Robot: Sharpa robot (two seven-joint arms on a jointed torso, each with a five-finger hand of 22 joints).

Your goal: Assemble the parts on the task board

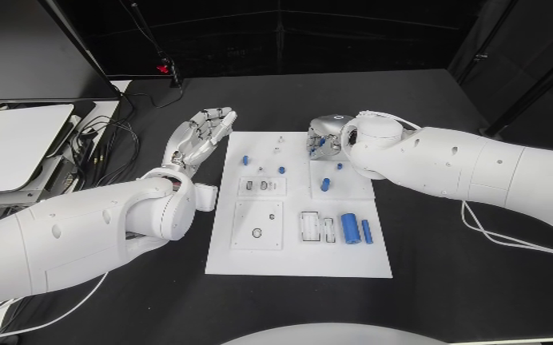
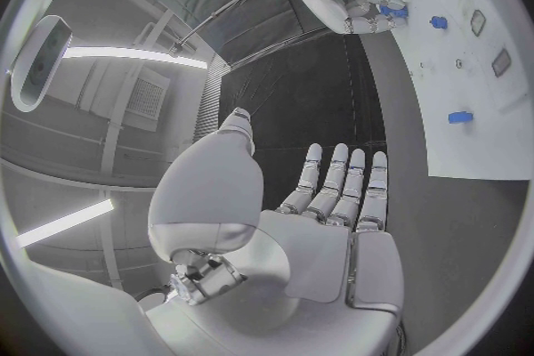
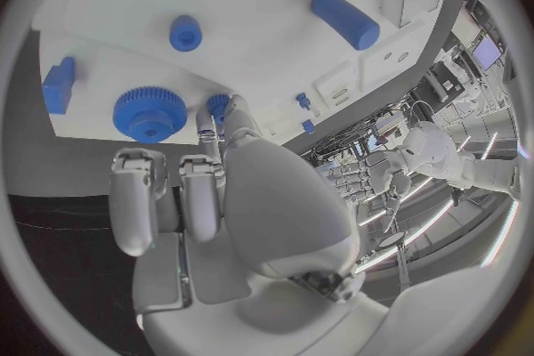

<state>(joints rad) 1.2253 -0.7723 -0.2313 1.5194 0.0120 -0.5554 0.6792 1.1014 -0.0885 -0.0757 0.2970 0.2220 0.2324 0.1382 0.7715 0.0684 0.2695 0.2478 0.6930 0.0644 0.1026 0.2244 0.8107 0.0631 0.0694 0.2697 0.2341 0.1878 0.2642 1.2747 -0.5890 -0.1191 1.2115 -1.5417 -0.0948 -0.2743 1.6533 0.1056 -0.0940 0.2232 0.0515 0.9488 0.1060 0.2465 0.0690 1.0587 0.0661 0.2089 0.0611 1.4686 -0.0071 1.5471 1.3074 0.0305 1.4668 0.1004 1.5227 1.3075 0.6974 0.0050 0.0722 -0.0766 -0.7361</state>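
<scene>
Task board [image 1: 297, 261] was a white rectangular plate lying flat mid-table on the black table [image 1: 461, 281], long axis running away from the robot. Carried several recessed pockets: a large rectangular one with an oval hole near the left front, a narrower frame beside it, smaller squares further up. Blue parts scattered over it: a big cylinder [image 1: 349, 224] and a thinner blue bar [image 1: 367, 231] side by side at front right, a short peg [image 1: 326, 184] mid-right, another small piece [image 1: 339, 166] just above it, small bits [image 1: 245, 158] near the far left edge. Right wrist view showed a toothed blue gear [image 3: 150, 112], a small round bushing [image 3: 186, 33], a long cylinder [image 3: 343, 18] and a blocky piece [image 3: 58, 84] on the white surface. Left hand [image 1: 203, 132] hovered off the board's far left corner over bare table, fingers straight and spread, holding nothing. Right hand [image 1: 324, 142] sat over the board's far right corner, fingers curled down toward the plate; could not tell whether anything was pinched.
</scene>
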